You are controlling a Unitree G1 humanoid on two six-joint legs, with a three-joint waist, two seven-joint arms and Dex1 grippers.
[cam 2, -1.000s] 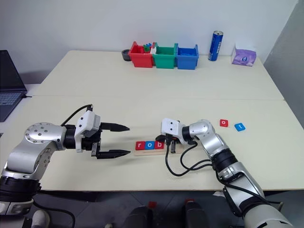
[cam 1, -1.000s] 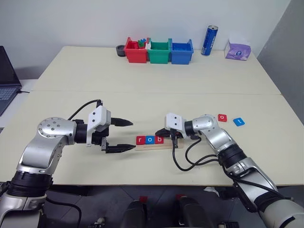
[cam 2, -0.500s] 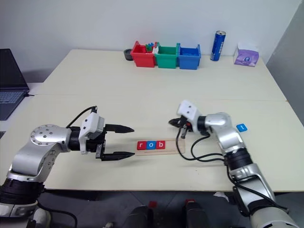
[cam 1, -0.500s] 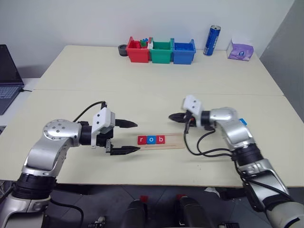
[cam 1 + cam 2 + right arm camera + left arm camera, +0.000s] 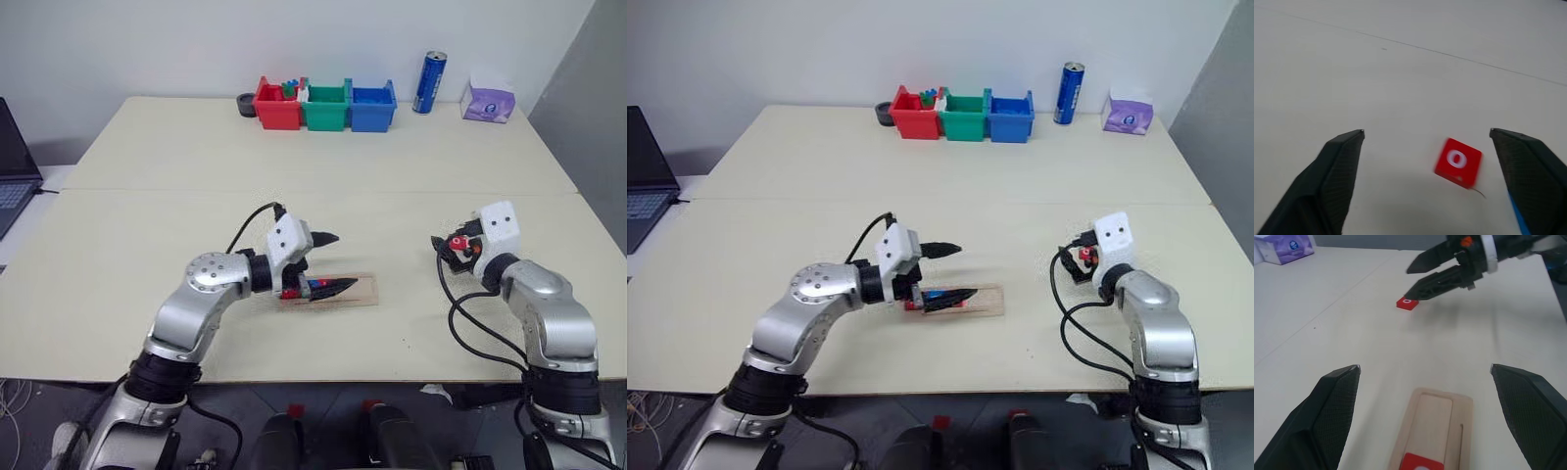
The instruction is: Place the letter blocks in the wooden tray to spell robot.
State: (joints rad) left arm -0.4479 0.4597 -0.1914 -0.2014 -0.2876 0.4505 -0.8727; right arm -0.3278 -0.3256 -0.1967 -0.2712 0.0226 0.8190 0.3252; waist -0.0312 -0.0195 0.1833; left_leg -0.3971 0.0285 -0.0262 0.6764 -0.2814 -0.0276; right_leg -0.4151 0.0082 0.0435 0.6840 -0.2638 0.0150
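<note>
looking down from the head, the left gripper [image 5: 323, 262] sits over the wooden tray [image 5: 361, 291] with its two black fingers spread wide, holding nothing. red and blue letter blocks [image 5: 312, 285] peek out from under it in the tray, but their letters are hidden. the right gripper [image 5: 1080, 262] is off to the right side of the table, just by a red block. red, green and blue bins [image 5: 326, 106] and a blue can [image 5: 430, 82] stand at the far edge, well away.

in the left wrist view, the left gripper's fingers stand wide apart and empty. the pale tray lies between them, and a red block [image 5: 1420, 462] sits in its groove. the rest of the groove past it is bare. farther off, the right gripper points at the red o block [image 5: 1407, 303] on the table.

in the right wrist view, the right gripper's fingers are wide open too, with nothing in them. the red o block lies flat on the table between them, closer to one finger. a bit of blue shows just beside it.

so some blocks are in the tray. i think the o is next to be picked up, and another one after it.
</note>
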